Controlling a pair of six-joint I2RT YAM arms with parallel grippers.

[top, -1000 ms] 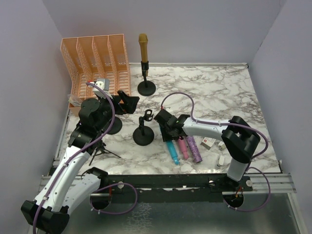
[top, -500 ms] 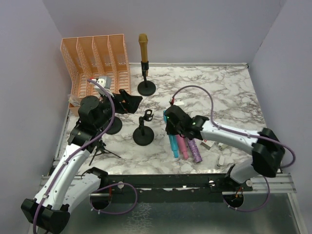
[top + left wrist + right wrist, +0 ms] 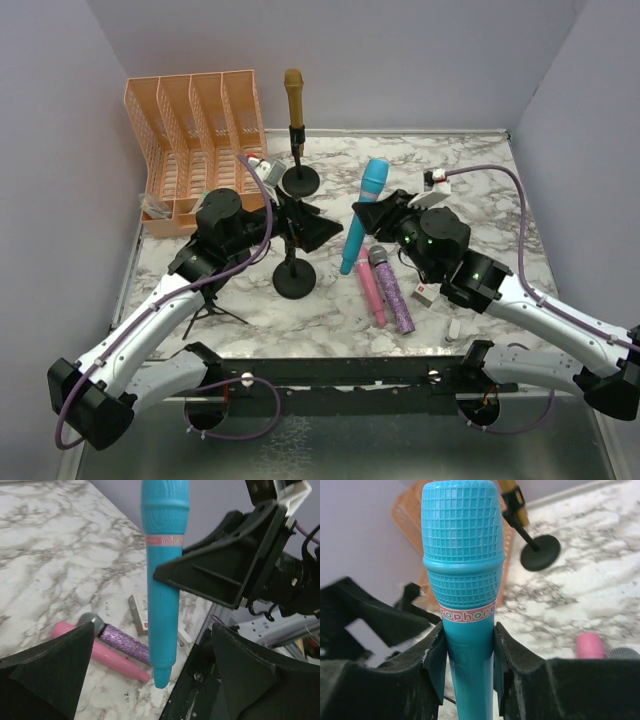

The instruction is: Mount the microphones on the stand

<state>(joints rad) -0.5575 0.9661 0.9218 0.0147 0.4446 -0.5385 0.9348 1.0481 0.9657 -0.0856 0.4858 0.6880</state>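
My right gripper (image 3: 366, 222) is shut on the cyan blue microphone (image 3: 370, 185) and holds it nearly upright above the table, head up. It also shows in the right wrist view (image 3: 465, 580) and the left wrist view (image 3: 162, 580). My left gripper (image 3: 308, 228) is open and empty, just left of the cyan microphone and over the middle black stand (image 3: 294, 279), hiding its clip. The pink microphone (image 3: 368, 290) and the purple microphone (image 3: 393, 290) lie side by side on the table. The gold microphone (image 3: 293, 100) stands clipped in the back stand (image 3: 300, 181).
An orange file organizer (image 3: 195, 125) stands at the back left. Small white-and-red boxes (image 3: 426, 293) lie right of the purple microphone. A small tripod stand (image 3: 210, 308) stands near the left arm. The marble table (image 3: 470, 190) ends at purple walls.
My right gripper has lifted the cyan microphone off the table and turned it upright, moving back and right. My left gripper has swung right, over the middle stand.
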